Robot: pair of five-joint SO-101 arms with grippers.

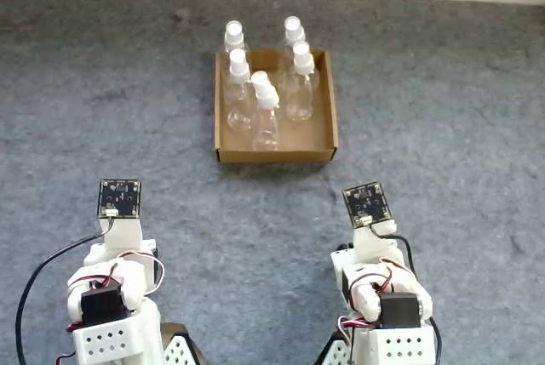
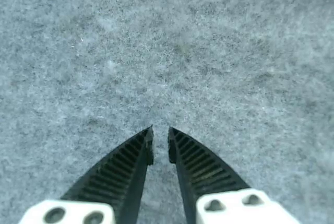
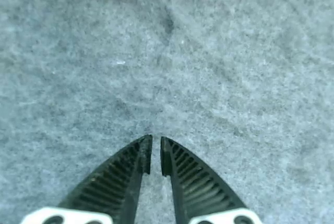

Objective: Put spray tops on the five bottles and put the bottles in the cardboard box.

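Cardboard box: a shallow open tray lying flat on the grey felt, in the middle of the table and toward its far side, well apart from both arms.
Bottles: all five clear bottles stand upright inside the box, crowded into its left and middle part.
Far-left bottle: against the far wall of the box, on the left.
Far-right bottle: against the far wall too, a little right of centre.
Middle-left bottle: just nearer than the far-left one, close to the left wall.
Middle-right bottle: just nearer than the far-right one.
Near bottle: at the near wall, nearest of the five, between the two middle ones and just beside them.
Spray tops: a white one sits on each of the five bottles.
Bare floor of the box: a strip along the right wall and the near-right corner.
Near-left arm: folded back at the near edge of the table, on the left.
Near-right arm: folded back at the near edge, on the right; it carries the right wrist camera.
Left gripper: clenched with a thin slit between the black ribbed tips, grasping nothing, over bare felt.
Right gripper: clenched likewise, tips almost meeting, nothing in it, over bare felt.
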